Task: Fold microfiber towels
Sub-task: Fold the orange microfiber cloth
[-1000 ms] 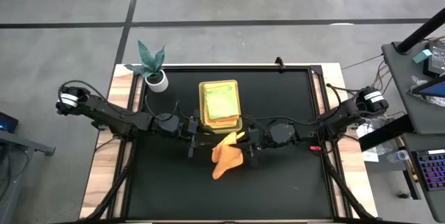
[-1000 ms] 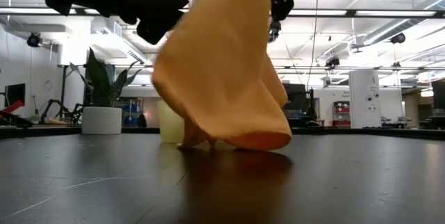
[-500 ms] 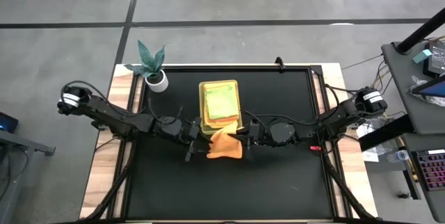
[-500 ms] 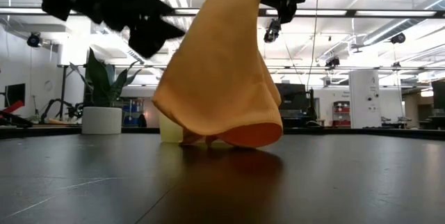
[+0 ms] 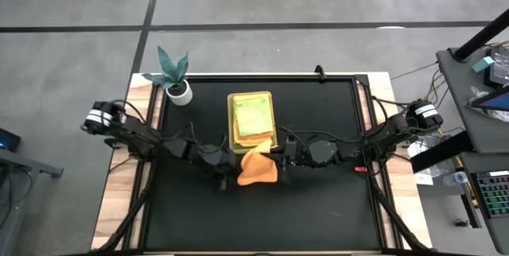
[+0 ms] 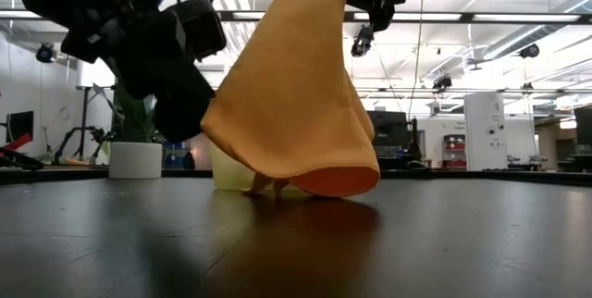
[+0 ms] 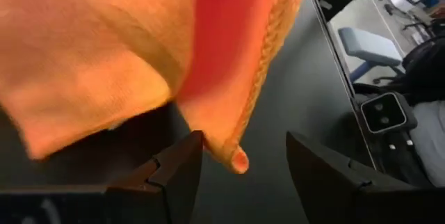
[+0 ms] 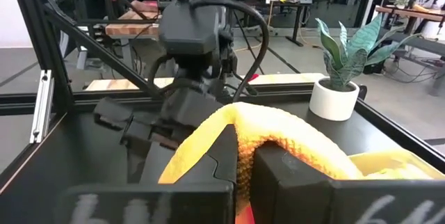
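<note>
An orange towel [image 5: 258,168] hangs from my right gripper [image 5: 276,159] in the middle of the table, just in front of the tray. In the low view it drapes like a cone, with its lower edge [image 6: 277,185] on the table. My left gripper [image 5: 227,178] is open, low beside the towel's left side [image 6: 176,85]. In the left wrist view its fingers [image 7: 174,172] stand on either side of a hanging towel corner [image 7: 235,156]. A light green towel [image 5: 253,115] lies on top of a stack in the yellow-green tray [image 5: 231,121]. My right gripper pinches a bunched fold at the orange towel's top [image 8: 243,130] between its two shut fingers, coming level from the table's right side. The towel hangs slack below and around the fingers, with its lower edge on the table.
A small potted plant [image 5: 175,79] stands at the far left corner. The tray sits at the far middle, right behind the towel. The black table top [image 5: 318,208] lies open toward the near edge and both sides.
My right gripper has drawn the orange towel up and toward the far edge, so it bunches closer to the tray. My left gripper has come down and toward the near edge, ending low beside the towel's left side.
</note>
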Controlling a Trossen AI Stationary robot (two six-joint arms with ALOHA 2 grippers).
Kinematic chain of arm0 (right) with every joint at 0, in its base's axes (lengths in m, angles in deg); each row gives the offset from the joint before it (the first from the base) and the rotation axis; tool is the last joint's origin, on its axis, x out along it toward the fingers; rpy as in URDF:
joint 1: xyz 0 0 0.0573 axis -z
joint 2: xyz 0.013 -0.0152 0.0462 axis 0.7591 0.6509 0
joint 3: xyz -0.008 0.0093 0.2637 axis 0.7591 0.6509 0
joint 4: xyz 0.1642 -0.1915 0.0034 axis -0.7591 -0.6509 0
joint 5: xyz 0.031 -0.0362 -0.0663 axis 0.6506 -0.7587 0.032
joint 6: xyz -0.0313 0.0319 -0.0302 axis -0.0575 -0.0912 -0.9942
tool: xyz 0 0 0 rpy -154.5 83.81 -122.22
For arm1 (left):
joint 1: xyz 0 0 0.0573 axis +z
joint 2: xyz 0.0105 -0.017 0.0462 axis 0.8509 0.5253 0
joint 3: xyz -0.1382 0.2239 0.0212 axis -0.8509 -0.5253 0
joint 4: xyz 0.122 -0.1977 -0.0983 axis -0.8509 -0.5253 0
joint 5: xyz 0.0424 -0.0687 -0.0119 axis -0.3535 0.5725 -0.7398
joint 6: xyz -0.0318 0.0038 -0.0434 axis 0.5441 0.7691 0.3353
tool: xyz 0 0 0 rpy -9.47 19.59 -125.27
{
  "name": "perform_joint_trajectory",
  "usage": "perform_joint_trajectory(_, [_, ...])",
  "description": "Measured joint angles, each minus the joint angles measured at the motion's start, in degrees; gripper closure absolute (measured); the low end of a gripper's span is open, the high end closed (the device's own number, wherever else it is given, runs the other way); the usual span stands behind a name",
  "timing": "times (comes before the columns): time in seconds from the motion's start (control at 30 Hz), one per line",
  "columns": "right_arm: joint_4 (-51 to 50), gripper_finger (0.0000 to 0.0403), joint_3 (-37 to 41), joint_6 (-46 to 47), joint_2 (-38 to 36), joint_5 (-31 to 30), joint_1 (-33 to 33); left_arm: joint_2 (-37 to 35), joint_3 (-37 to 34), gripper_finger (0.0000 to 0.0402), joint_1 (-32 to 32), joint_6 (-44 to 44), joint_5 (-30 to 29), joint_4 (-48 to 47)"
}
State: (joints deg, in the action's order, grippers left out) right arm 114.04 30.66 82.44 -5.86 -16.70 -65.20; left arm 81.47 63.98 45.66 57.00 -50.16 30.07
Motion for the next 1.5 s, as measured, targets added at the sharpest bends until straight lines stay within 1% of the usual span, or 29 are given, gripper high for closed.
perform_joint_trajectory(0.17, [0.1, 0.0394, 0.0, 0.8, 0.0, 0.0, 0.0, 4.6, 0.1, 0.0208, -0.5, 0.2, 0.1, 9.6])
perform_joint_trajectory(0.27, [0.4, 0.0394, 0.0, 0.9, 0.0, 0.0, 0.0, 6.2, 0.7, 0.0221, -0.5, 0.1, 0.0, 10.5])
perform_joint_trajectory(0.33, [0.5, 0.0394, 0.0, 0.9, 0.0, 0.0, 0.0, 6.5, 1.0, 0.0243, -0.5, 0.0, 0.0, 10.5])
perform_joint_trajectory(0.4, [0.6, 0.0394, 0.0, 0.9, 0.0, 0.0, 0.0, 6.5, 0.9, 0.0277, -0.5, 0.0, 0.0, 10.5])
perform_joint_trajectory(0.53, [0.9, 0.0394, 0.0, 0.8, 0.0, 0.0, 0.0, 6.1, 0.8, 0.0371, -0.5, -0.5, 0.0, 9.1])
perform_joint_trajectory(0.57, [0.9, 0.0394, 0.0, 0.8, 0.0, 0.0, 0.0, 5.8, 0.8, 0.0385, -0.5, -0.5, 0.0, 8.7])
perform_joint_trajectory(0.67, [0.9, 0.0394, 0.0, 0.8, 0.0, 0.0, 0.0, 4.3, 0.8, 0.0395, -0.6, -0.5, 0.0, 7.1])
perform_joint_trajectory(0.77, [0.8, 0.0394, 0.0, 0.9, -0.1, 0.3, 0.0, 0.5, 1.7, 0.0400, -1.1, -0.2, 0.1, 1.5])
perform_joint_trajectory(0.83, [0.5, 0.0394, 0.0, 1.6, -0.3, 1.8, 0.0, -2.9, 3.2, 0.0401, -1.7, -0.2, 0.1, -3.7])
perform_joint_trajectory(0.93, [0.3, 0.0386, 0.0, 2.3, -0.3, 5.2, -0.2, -8.8, 6.2, 0.0401, -2.9, 0.0, 0.3, -15.6])
perform_joint_trajectory(1.03, [-0.2, 0.0366, 0.0, 2.9, -0.4, 6.7, -0.5, -14.4, 9.8, 0.0401, -4.3, 0.0, 0.3, -27.6])
perform_joint_trajectory(1.17, [-2.4, 0.0328, -0.1, 4.4, -0.4, 8.4, -0.7, -19.2, 14.4, 0.0401, -4.9, 1.8, 0.6, -40.5])
perform_joint_trajectory(1.3, [-8.3, 0.0288, -0.1, 6.9, -0.5, 9.9, -0.8, -21.7, 17.6, 0.0401, -5.0, 4.3, 4.8, -50.2])
perform_joint_trajectory(1.43, [-15.6, 0.0257, -0.1, 8.8, -0.6, 11.7, -0.8, -22.5, 18.8, 0.0402, -5.0, 9.0, 10.0, -55.7])
perform_joint_trajectory(1.5, [-19.9, 0.0246, -0.1, 10.2, -0.6, 12.7, -0.8, -22.5, 18.7, 0.0402, -5.1, 11.4, 11.9, -56.2])
